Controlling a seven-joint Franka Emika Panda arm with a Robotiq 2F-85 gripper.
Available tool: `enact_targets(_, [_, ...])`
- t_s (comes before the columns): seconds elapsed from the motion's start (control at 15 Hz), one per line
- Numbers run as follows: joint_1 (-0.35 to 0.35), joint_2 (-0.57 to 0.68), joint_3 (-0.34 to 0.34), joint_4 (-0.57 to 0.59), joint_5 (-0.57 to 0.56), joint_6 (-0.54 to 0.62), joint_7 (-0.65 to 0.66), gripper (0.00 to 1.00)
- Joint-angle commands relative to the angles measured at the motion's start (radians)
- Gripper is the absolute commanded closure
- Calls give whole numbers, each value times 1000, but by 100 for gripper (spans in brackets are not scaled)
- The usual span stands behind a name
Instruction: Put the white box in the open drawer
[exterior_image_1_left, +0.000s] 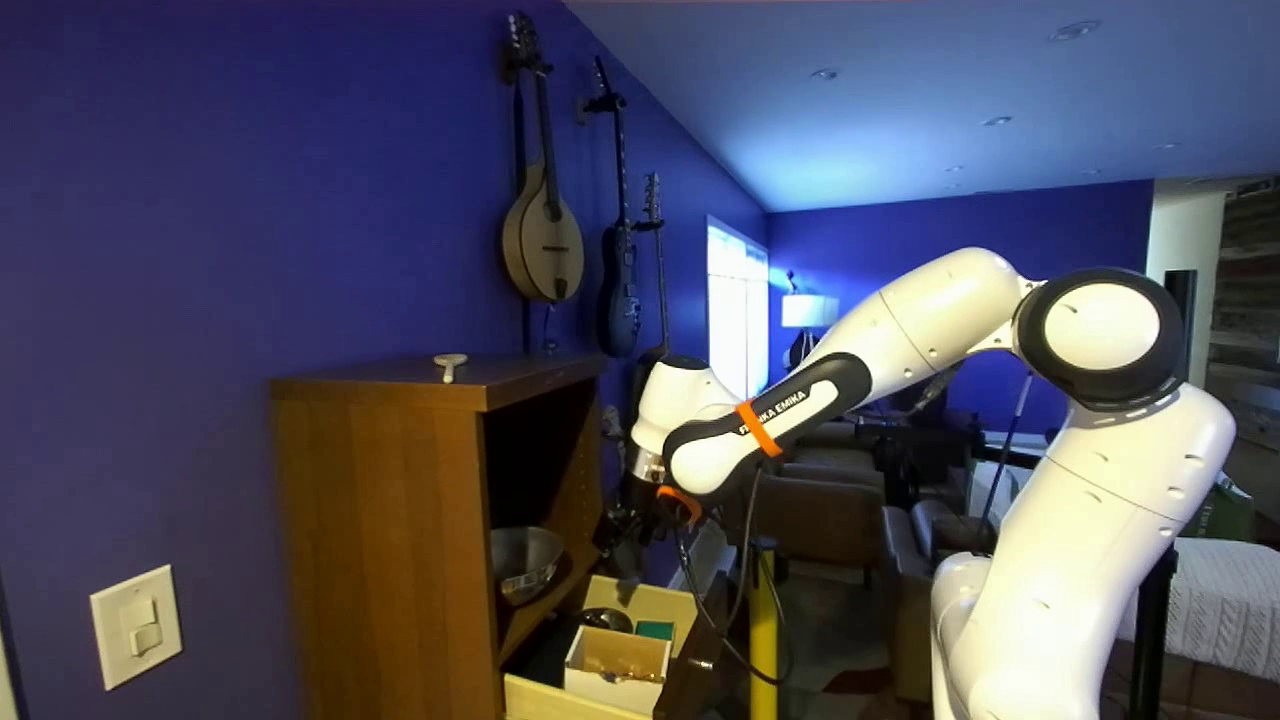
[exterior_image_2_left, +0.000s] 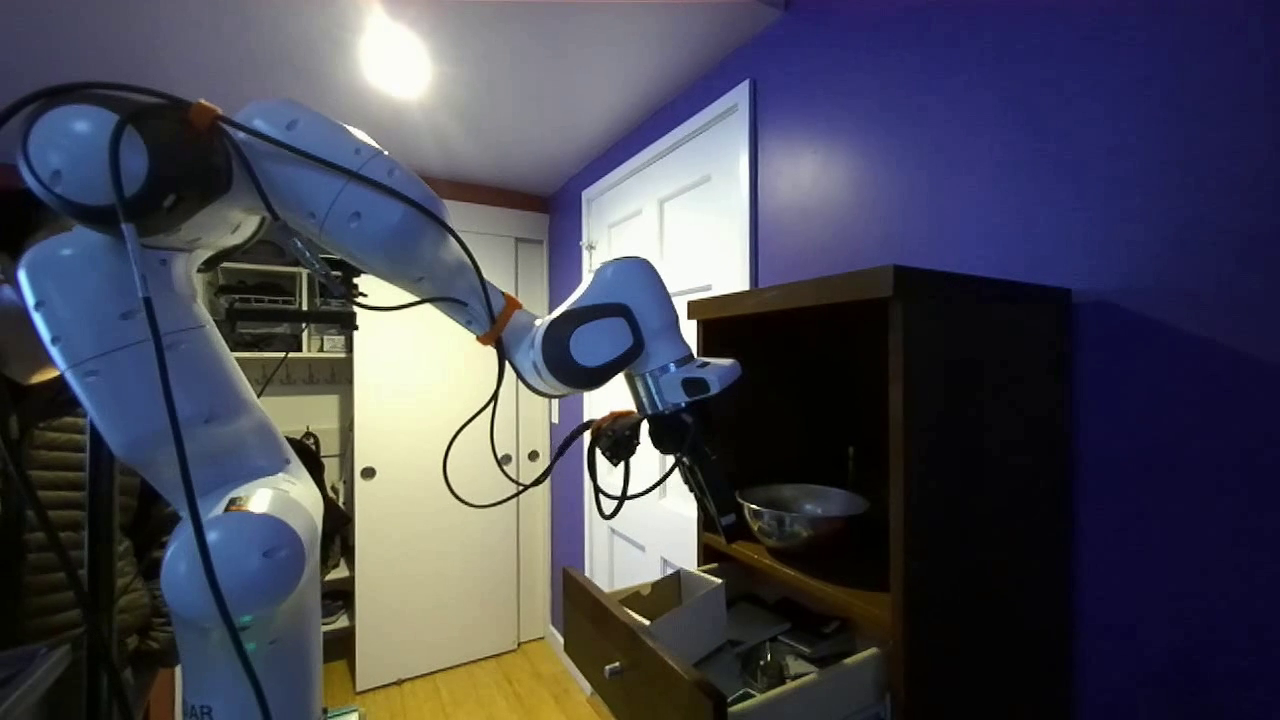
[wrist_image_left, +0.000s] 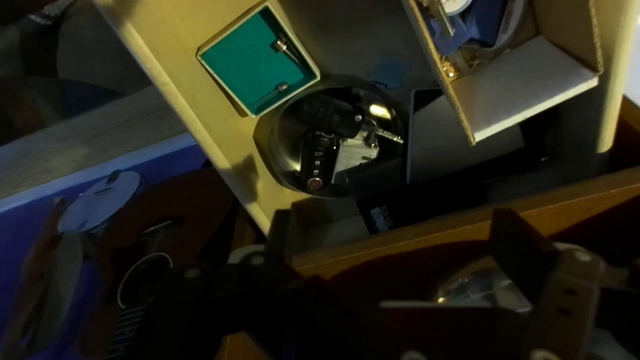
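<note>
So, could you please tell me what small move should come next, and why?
I would probably back the gripper gently away from the cabinet: the gripper stands open with nothing visibly held, and the white box already rests in the open drawer.

From opposite sides, both my exterior views take in the arm (exterior_image_2_left: 360, 220) and cabinet (exterior_image_1_left: 380, 540) from further back; my wrist view looks down, close, past the tool (wrist_image_left: 391, 215) into the open drawer (wrist_image_left: 170, 65) all three share.
</note>
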Motion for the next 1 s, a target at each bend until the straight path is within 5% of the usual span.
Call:
enact_targets(0.0, [-5,-3,14,-13,151,-88,-262,0])
enact_targets(0.4, [14,17,5,-9,257,-184,-620,0])
enact_targets(0.93, [0,74,44,-83,280,-99,-633,4])
